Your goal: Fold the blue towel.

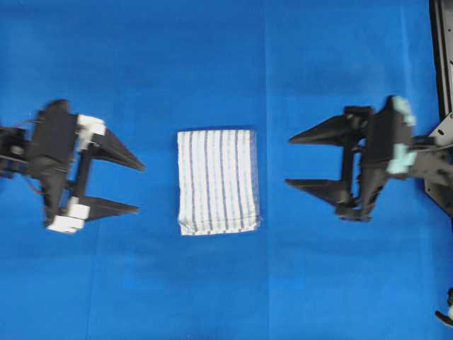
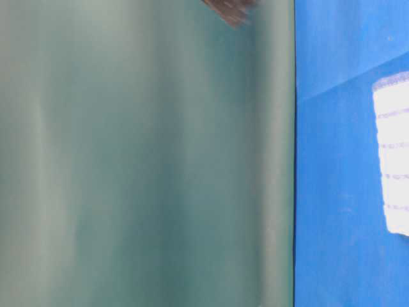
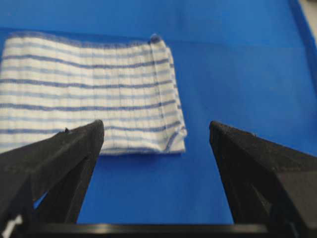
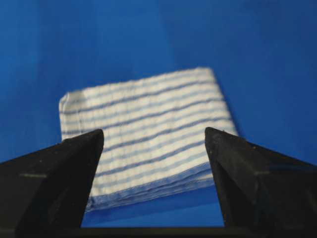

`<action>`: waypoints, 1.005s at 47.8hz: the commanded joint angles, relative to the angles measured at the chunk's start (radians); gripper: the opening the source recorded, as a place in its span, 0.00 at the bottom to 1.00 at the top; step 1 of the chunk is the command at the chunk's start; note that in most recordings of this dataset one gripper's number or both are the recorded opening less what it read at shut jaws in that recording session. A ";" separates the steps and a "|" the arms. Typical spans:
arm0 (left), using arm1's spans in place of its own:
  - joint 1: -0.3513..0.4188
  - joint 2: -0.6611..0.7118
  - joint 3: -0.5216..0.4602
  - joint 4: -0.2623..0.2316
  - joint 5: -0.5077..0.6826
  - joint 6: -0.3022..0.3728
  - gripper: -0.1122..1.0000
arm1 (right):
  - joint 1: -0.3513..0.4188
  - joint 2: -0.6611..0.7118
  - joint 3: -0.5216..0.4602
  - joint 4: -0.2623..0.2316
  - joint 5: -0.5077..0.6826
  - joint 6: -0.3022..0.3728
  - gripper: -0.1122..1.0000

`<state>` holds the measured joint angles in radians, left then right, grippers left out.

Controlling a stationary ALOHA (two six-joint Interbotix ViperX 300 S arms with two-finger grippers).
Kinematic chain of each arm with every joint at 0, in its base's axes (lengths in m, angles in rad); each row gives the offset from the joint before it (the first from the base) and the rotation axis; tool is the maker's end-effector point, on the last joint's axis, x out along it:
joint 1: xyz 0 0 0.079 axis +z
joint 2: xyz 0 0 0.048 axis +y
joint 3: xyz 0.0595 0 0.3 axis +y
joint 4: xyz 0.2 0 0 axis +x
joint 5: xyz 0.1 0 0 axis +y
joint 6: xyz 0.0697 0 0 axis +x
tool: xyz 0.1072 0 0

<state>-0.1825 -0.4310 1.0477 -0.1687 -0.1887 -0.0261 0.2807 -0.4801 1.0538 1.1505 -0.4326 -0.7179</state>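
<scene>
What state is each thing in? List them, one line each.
Blue towel: folded into a compact rectangle, lying flat on the table cover, held by nothing.
Left gripper: open, empty, apart from the towel on its left side.
Right gripper: open, empty, apart from the towel on its right side.
Table cover: spread flat under everything.

— What sort of place is this?
— A robot test bench. My two arms work over a table cloth of plain blue, a metal frame stands at its edge, and a green backdrop closes it off.
</scene>
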 commanded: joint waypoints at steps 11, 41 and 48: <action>0.005 -0.278 0.143 0.005 -0.020 0.012 0.84 | 0.003 -0.281 0.107 0.000 0.017 -0.115 0.85; 0.048 -0.614 0.393 0.005 -0.017 0.095 0.84 | 0.003 -0.416 0.302 0.002 0.021 -0.144 0.84; 0.049 -0.623 0.426 0.005 -0.020 0.101 0.83 | 0.003 -0.414 0.321 0.006 0.018 -0.137 0.83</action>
<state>-0.1365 -1.0569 1.4757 -0.1672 -0.1994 0.0736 0.2823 -0.9004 1.3806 1.1551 -0.4080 -0.8575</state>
